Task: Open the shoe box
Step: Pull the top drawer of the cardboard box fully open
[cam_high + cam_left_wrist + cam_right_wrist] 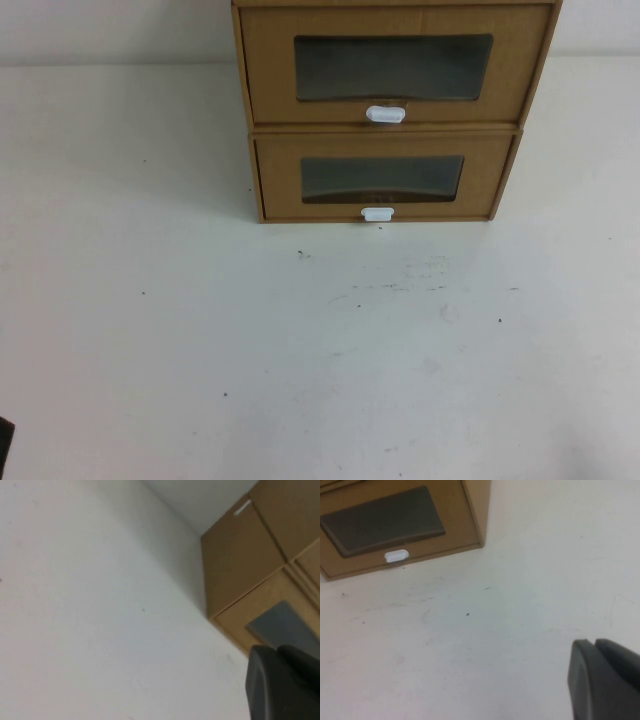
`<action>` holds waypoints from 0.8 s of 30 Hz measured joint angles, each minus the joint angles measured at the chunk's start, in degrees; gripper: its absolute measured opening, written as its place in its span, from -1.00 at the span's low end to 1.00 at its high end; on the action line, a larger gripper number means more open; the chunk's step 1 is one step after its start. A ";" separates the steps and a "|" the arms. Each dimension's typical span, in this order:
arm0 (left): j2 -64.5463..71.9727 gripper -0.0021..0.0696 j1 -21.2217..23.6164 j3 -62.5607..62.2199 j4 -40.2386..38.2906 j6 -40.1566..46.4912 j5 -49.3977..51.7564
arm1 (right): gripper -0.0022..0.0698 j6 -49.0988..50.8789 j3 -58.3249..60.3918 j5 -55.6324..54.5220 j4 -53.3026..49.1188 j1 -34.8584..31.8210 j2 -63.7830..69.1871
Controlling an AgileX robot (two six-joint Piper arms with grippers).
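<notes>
Risk: left pincer (280, 680) and right pincer (602, 680), both closed and short of shoe box (385, 170), may slip off its small lower handle (378, 214)

It looked like a plain lab test bench. A white table (150, 350), scuffed and speckled with small dark marks (400, 287), ran back to a blank white wall (100, 30). On it, near the wall, stood two stacked brown cardboard boxes (270, 80) with dark windows (392, 67) and white pulls (385, 114), under flat, even light.
</notes>
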 joint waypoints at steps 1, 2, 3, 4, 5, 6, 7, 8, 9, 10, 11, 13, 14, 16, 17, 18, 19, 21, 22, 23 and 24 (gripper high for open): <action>0.00 -0.96 0.00 0.00 -1.76 -2.14 -0.91 | -0.99 0.00 0.00 0.00 1.06 0.00 0.00; 0.00 -0.96 0.00 0.00 -2.82 -3.51 -1.73 | -0.99 0.00 0.00 0.00 2.56 0.00 0.00; 0.00 -0.96 0.00 0.00 -3.24 -4.19 -2.53 | -0.99 0.00 0.00 0.00 4.26 0.00 0.00; 0.00 -0.96 0.00 0.00 -3.24 -4.49 -3.44 | -0.99 0.00 0.00 0.00 5.68 0.00 0.00; 0.00 -0.96 0.00 0.00 -2.99 -4.49 -4.35 | -0.99 0.00 0.00 0.00 7.54 0.00 0.00; 0.00 -0.96 0.00 0.00 -2.56 -4.49 -5.06 | -0.99 0.00 0.00 0.00 9.30 0.00 0.00; 0.00 -0.96 0.00 0.00 -2.26 -4.49 -5.91 | -0.99 0.00 0.00 0.00 10.95 0.00 0.00; 0.00 -0.96 0.00 0.00 -2.16 -4.73 -6.81 | -0.99 0.00 0.00 0.00 12.51 0.00 0.00; 0.00 -0.96 0.00 0.00 -2.71 -5.19 -7.58 | -0.99 0.00 0.00 0.00 13.94 0.00 0.00; 0.00 -0.96 0.00 0.00 -3.67 -5.77 -8.54 | -0.99 0.00 0.00 0.00 15.08 0.00 0.00; 0.00 -0.96 0.00 0.00 -4.43 -6.04 -9.45 | -0.99 0.00 0.00 0.00 16.69 0.00 0.00; 0.00 -0.96 0.00 0.00 -4.58 -5.70 -10.01 | -0.99 0.00 0.00 0.00 20.49 0.00 0.00; 0.00 -0.96 -0.23 0.00 -4.58 -4.63 -9.73 | -0.99 0.00 0.00 -0.10 23.12 0.00 0.00; 0.00 -0.96 -0.94 -0.25 -4.66 -1.26 -7.29 | -0.99 0.00 0.00 -0.45 27.77 0.00 0.00; 0.18 -0.96 -1.59 -1.23 -4.66 1.32 -4.85 | -0.99 0.00 0.00 -0.61 29.21 0.00 0.00; 0.83 -0.96 -2.25 -2.63 -4.66 4.05 -2.89 | -0.99 0.00 0.00 -0.87 30.46 0.00 0.00; 2.31 -0.96 -3.18 -5.16 -4.66 6.90 -0.57 | -0.99 0.08 0.00 -0.87 31.58 0.00 0.00; 7.07 -0.96 -5.27 -12.21 -3.56 12.03 3.28 | -0.99 0.08 0.00 -1.21 35.19 0.00 0.00; 10.28 -0.96 -6.31 -16.46 -2.81 14.65 5.43 | -0.99 0.08 0.00 -1.24 37.31 0.00 0.00; 13.95 -0.96 -7.31 -21.13 -1.75 17.02 7.62 | -0.99 0.08 0.00 -1.35 38.78 0.00 0.00; 17.09 -0.96 -8.01 -25.11 -0.98 18.92 9.90 | -0.99 0.12 0.00 -1.61 40.11 0.00 0.00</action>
